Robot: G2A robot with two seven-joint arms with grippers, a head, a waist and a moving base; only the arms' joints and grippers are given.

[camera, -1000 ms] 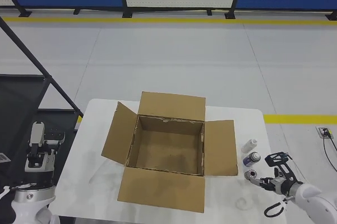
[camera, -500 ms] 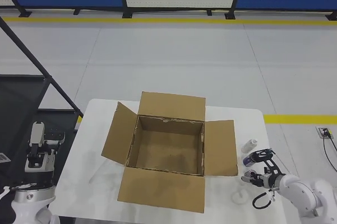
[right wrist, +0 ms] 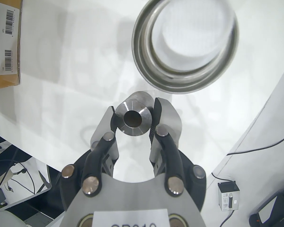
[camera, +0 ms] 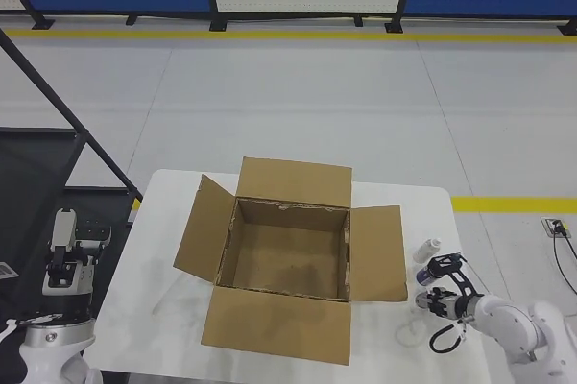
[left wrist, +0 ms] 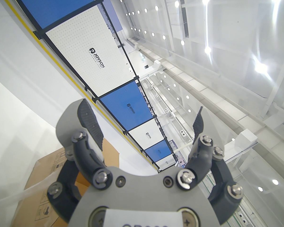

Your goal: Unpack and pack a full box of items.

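Well left of the box, off the table's left edge, your left gripper [left wrist: 142, 112] points up toward the ceiling with its two fingers spread apart and nothing between them.

One open cardboard box [camera: 278, 326] sits in the middle of the white table [camera: 173, 288]. All four of its flaps are folded outward, and its brown inner floor is in plain view. A band of white tabletop lies between the box's left flap and the table's left edge. The front flap reaches close to the table's near edge.

Three small things stand right of the box, in the narrow strip between its right flap and the table's right edge. They are one white bottle [camera: 427, 251] farthest back, one metal can [camera: 428, 275] with a pale cap just in front of it, and one short metal cylinder [right wrist: 132, 121] with a bored centre nearest you.

Your right gripper [right wrist: 135, 109] pinches that cylinder by its sides, just beside the can and near the box's right flap corner.
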